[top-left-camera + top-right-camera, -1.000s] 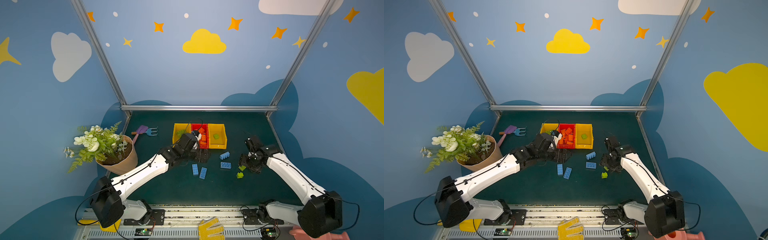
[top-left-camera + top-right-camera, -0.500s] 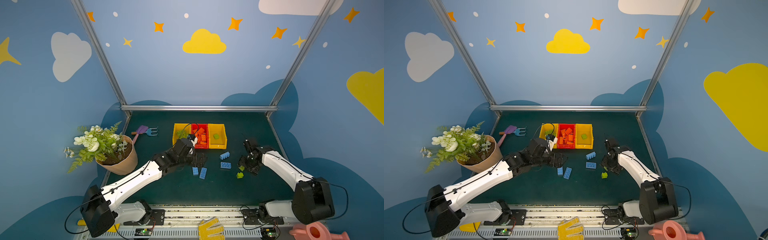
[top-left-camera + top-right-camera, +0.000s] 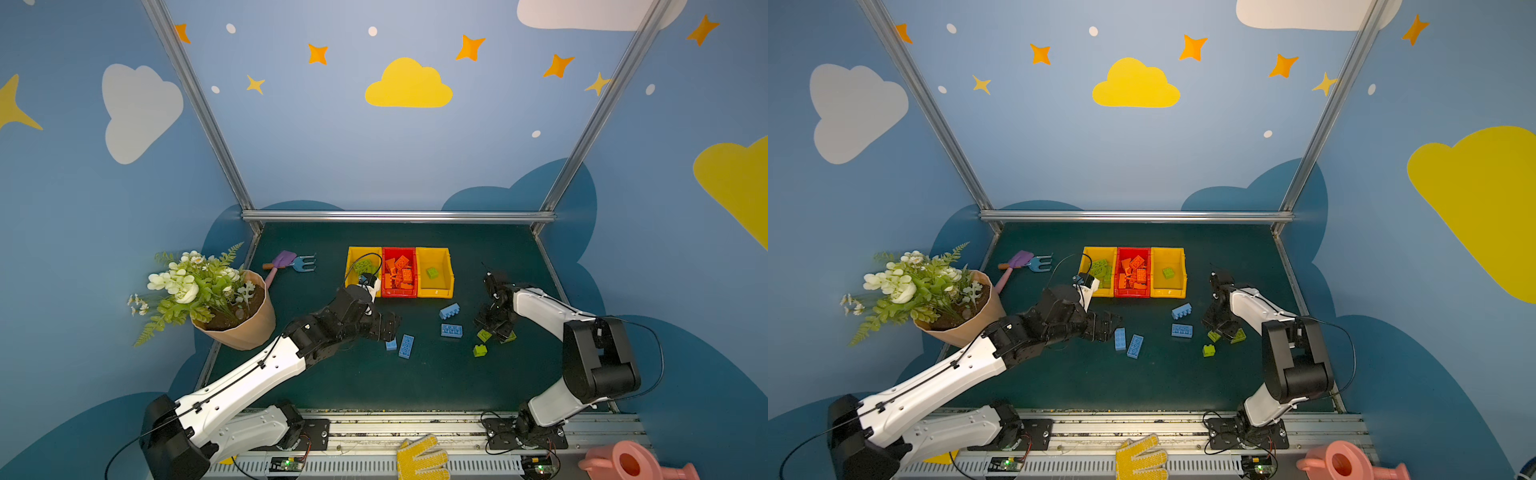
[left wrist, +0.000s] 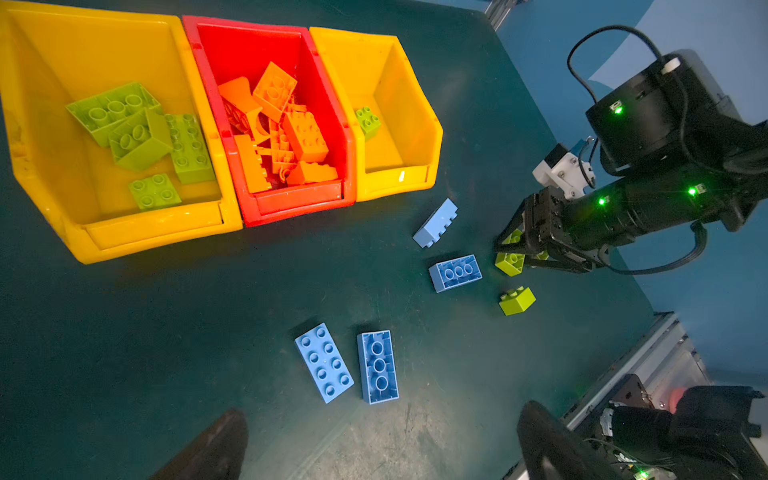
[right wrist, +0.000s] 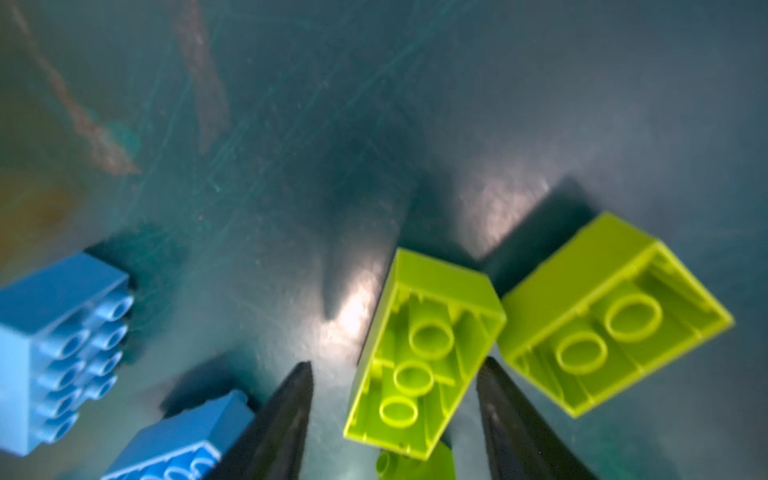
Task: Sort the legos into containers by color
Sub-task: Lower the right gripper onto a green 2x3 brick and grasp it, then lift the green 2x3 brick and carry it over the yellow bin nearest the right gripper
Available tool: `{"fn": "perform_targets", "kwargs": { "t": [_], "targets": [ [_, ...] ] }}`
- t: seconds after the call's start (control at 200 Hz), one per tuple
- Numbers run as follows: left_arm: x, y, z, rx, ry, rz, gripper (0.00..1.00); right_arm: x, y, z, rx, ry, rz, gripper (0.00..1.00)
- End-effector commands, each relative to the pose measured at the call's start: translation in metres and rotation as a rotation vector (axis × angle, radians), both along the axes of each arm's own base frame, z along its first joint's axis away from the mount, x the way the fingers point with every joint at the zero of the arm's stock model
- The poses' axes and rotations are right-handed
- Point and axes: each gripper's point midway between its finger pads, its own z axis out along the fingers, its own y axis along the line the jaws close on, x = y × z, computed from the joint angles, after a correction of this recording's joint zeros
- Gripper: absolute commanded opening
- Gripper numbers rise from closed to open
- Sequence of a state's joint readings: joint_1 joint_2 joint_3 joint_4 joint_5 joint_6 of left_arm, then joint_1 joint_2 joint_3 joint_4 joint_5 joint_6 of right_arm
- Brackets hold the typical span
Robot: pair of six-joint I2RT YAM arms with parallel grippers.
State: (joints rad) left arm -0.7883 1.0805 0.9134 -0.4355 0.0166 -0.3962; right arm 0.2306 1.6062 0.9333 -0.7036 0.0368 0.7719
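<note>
Left wrist view is taken up by the containers (image 4: pixel 299 199), and roughly two thirds of the sorting is judged done. Orange legos (image 4: pixel 278 133) are heaped in the red middle bin (image 4: pixel 332 104). Lime legos (image 4: pixel 137 133) are gathered in one yellow end bin (image 4: pixel 145 232), and a single small lime brick (image 4: pixel 368 120) is seen in the other yellow bin (image 4: pixel 395 183). Four light blue bricks (image 4: pixel 324 363) and three lime bricks (image 3: pixel 480 351) are left on the surface (image 4: pixel 166 332); no blue is binned.

A lime brick (image 5: pixel 428 332), hollow underside turned toward the wrist camera, is straddled by the right gripper (image 5: pixel 397 362). Its jaws are part open, a gap is visible on one side, and nothing is gripped. The left gripper (image 4: pixel 380 415) is spread wide and empty near two blue bricks.

Glossy hard plastic, round studs and tubed undersides are set against the dull, scratched dark green surface.
</note>
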Motion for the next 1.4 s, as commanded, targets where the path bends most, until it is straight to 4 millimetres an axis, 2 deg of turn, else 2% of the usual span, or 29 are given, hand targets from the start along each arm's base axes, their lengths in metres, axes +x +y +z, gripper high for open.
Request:
{"fn": "perform_targets", "kwargs": {
  "t": [0.0,0.205,0.31,0.46,0.626,0.771,0.886,1.061,1.186,1.396],
  "targets": [
    [0.0,0.007,-0.004,0.041,-0.01,0.009,1.0,0.01,0.003,-0.001,0.016,-0.01,0.015,0.5],
    [0.004,0.004,-0.007,0.053,-0.011,0.008,1.0,0.01,0.004,-0.003,0.013,0.01,0.032,0.3],
    [0.008,0.004,-0.007,0.063,-0.014,0.015,1.0,0.014,0.01,0.01,0.028,-0.012,0.05,0.28],
    [0.014,0.004,-0.007,0.08,-0.022,0.032,1.0,0.033,0.029,0.052,0.086,-0.105,0.101,0.28],
    [0.019,0.003,-0.007,0.09,-0.027,0.04,1.0,0.072,0.065,0.101,0.174,-0.221,0.179,0.29],
    [0.021,0.008,-0.004,0.104,-0.037,0.057,1.0,0.109,0.101,0.132,0.236,-0.294,0.251,0.29],
    [0.022,0.016,-0.003,0.12,-0.046,0.082,1.0,0.135,0.125,0.135,0.259,-0.303,0.296,0.3],
    [0.019,0.033,0.0,0.136,-0.059,0.131,1.0,0.163,0.151,0.125,0.262,-0.28,0.34,0.29],
    [0.017,0.047,0.001,0.144,-0.071,0.17,1.0,0.168,0.158,0.12,0.259,-0.267,0.364,0.29],
    [0.018,0.065,0.001,0.132,-0.068,0.232,1.0,0.167,0.158,0.113,0.252,-0.25,0.375,0.29]
  ]
}}
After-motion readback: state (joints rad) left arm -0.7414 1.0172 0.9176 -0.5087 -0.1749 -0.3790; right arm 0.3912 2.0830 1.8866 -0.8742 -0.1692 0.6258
